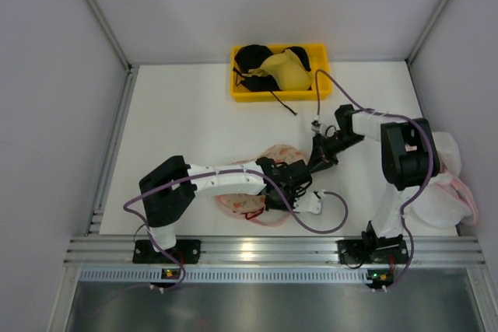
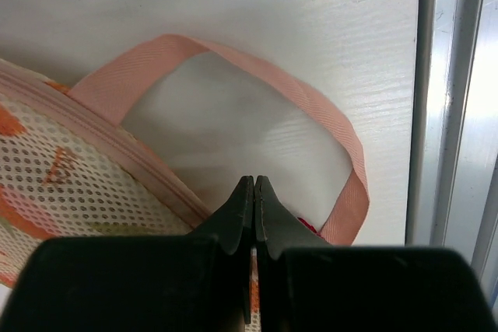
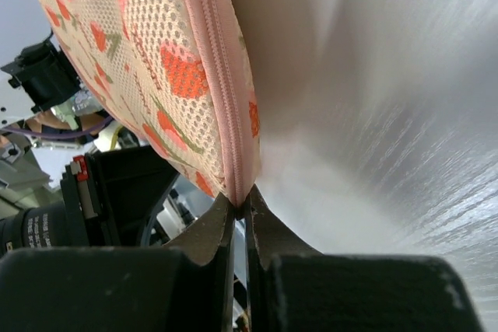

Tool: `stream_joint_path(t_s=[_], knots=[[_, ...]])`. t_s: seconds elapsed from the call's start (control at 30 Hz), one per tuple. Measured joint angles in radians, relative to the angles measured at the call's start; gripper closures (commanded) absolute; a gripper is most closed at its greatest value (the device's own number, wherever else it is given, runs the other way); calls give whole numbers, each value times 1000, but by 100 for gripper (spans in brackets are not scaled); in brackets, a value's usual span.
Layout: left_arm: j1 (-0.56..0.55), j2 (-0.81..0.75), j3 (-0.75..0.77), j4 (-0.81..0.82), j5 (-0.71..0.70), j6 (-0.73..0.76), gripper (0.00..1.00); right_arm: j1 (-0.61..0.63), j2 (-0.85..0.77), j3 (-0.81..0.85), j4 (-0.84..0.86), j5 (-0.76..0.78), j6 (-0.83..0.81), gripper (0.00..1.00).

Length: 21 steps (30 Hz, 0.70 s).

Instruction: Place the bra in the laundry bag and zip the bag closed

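The laundry bag (image 1: 268,184) lies at the middle of the worktop (image 1: 179,130), under both arms. The bra (image 1: 252,214) is judged to be inside it; though a red strap loop shows outside the mesh at the near edge. The left gripper (image 2: 254,188) is closed tight at the bag's pink-trimmed edge, beside the pink loop handle (image 2: 311,106), with a sliver of printed fabric seen between its fingers. The right gripper (image 3: 241,204) is pinched shut on the zip seam, and the zip looks closed along the stretch that is shown.

Several things could go wrong from here. The thin trim could slip out of either narrow pinch if it is pulled hard. The whole bag could be dragged across the smooth worktop instead of the zip being run, should the left hold give way. Mesh or a bra strap could be caught in the teeth. The two grippers are close together – a clash, or a snagged purple cable (image 1: 327,223), is possible.

The worktop is plain white and matt, edged by an aluminium rail (image 1: 264,250) and enclosed by pale grey walls. A yellow bin (image 1: 241,91) of other bras is set at the far edge, and white bags (image 1: 447,153) are heaped at the right.
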Motion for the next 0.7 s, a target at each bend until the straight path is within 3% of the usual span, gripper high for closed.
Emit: stream_joint_path(t_s=[0.03,0.13,0.2,0.43,0.7], knots=[[0,-1,2,0,2,-2,100,-2,0,8,-1,2,0,71],[3,5,35,-33,10,-16,100,-9,0,43,-3,6,2,33],[8,19,87,-57,26,-31,100,-20,-2,64,-2,9,-2,25],[68,79,262,-60,68,-57,100,-34,-56,58,-70,-15,-46,25],[107,142,293,-62,77,-27,100,24,-112,-14,-63,-109,2,27]])
